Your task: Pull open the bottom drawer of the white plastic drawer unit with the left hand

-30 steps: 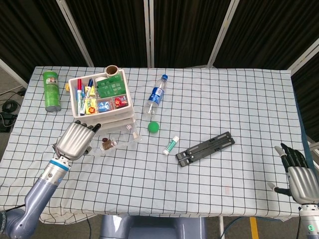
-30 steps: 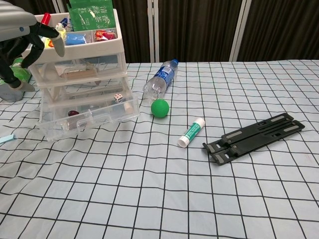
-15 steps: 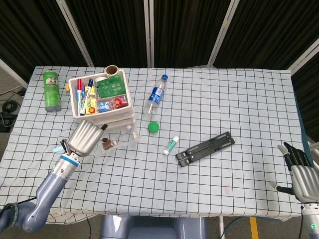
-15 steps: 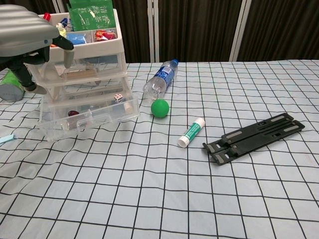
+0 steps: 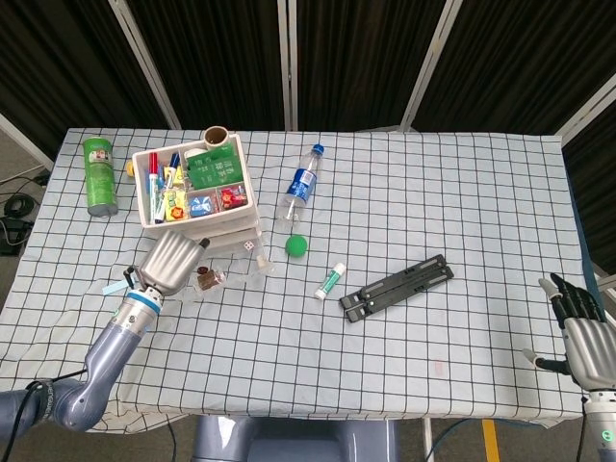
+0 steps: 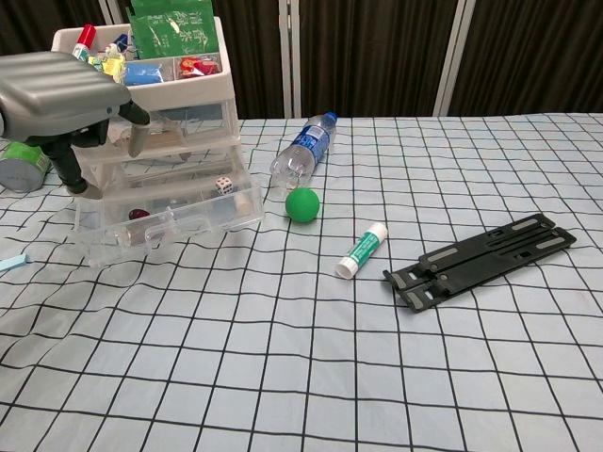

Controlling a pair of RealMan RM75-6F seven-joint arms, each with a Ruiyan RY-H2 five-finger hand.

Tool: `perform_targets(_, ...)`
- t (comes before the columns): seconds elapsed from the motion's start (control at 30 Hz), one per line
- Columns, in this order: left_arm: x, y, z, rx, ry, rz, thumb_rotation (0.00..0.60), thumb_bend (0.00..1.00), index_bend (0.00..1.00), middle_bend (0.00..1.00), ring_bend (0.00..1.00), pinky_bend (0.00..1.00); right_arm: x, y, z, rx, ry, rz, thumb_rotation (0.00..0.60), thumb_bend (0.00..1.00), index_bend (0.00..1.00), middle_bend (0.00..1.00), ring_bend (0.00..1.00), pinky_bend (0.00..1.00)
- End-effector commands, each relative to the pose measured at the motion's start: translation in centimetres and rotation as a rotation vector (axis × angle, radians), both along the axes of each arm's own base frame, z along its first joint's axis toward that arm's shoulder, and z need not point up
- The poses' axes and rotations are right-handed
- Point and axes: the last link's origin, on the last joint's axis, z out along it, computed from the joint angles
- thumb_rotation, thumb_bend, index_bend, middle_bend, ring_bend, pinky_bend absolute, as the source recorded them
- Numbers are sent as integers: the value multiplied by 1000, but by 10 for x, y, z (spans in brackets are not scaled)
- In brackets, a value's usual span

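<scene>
A bench (image 5: 414, 356) draped in a white cloth with a black grid fills both views, and behind it hang dark curtains (image 5: 356, 58) split by pale slanted poles.

The white plastic drawer unit (image 5: 197, 197) stands at the bench's back left, its top tray crowded with markers and small packets. Its bottom drawer (image 6: 174, 215) juts forward from the stack, clear-walled, with a die and a dark small object lying inside. The left hand (image 6: 66, 89) hovers at the unit's front left corner, above the left end of that drawer. Its fingers (image 6: 135, 139) curl downward in front of the middle drawers; whether any fingertip touches the plastic cannot be told from either view, and nothing is seen held in it.

The right hand (image 5: 580, 332) sits far off at the bench's near right edge, fingers spread and holding nothing.

Just right of the unit lies a water bottle (image 6: 303, 151) with a blue label and cap, and a green ball (image 6: 302, 204) rests near its base. A small white tube (image 6: 362, 251) with a green label lies further forward, and a black folding stand (image 6: 480, 257) lies flat to its right. A green can (image 5: 99, 175) lies left of the unit.
</scene>
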Motion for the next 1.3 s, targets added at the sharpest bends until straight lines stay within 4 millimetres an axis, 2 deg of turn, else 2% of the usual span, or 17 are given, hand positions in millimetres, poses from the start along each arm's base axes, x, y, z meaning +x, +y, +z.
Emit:
perform_targets(0.03,-2,3,-8,-13,7,8,600,77,442,1000,949,857,-1,-1,1,-3,-2,-5,600,19,0,0,0,0)
perform_targets(0.63,-9,12,-33,-36,53,47,600,78,478,1000,949,857,-4,-3,8,-19,-23,-13,600,19,0,0,0,0)
perform_targets(1.3,-9,17,-48,-44,98,39,600,101,508,1000,949,857,-7,-4,12,-30,-33,-22,600,19,0,0,0,0)
